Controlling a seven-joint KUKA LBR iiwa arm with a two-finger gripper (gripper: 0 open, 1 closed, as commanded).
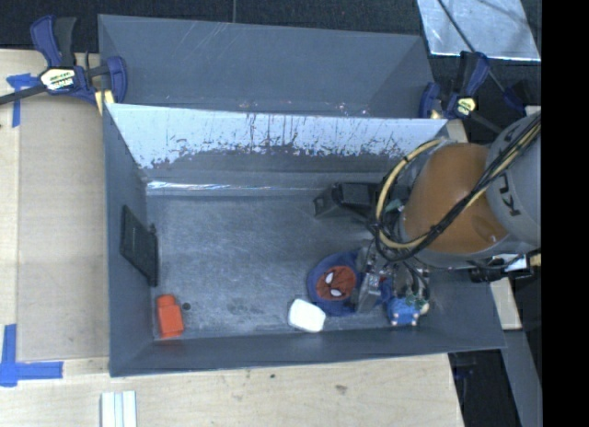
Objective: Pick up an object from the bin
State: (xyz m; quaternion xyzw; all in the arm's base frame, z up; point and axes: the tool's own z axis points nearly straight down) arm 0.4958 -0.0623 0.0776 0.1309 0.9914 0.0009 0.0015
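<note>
We judge the pick to be barely begun: nothing is lifted and every thing we see lies on the bin (276, 144) floor. The arm (451, 204) reaches in from the right, and its wrist end is low over the near right corner. We cannot tell whether the jaws are released or clenched, since cables and the wrist hide them, and we see nothing between them.

The thing closest to them is a round blue disc with a red masked face (336, 284), lying just left of the wrist end, touching it or nearly so. A white lump (306, 316) lies just beside the disc on its near left. A black object (345, 199) lies farther back, by the far wall. An orange block (168, 316) and a flat black piece (140, 243) are well apart, at the left side.

What is left, as we read it, is the whole of the work: closing on one thing, most likely the disc, and raising it clear of the bin.
</note>
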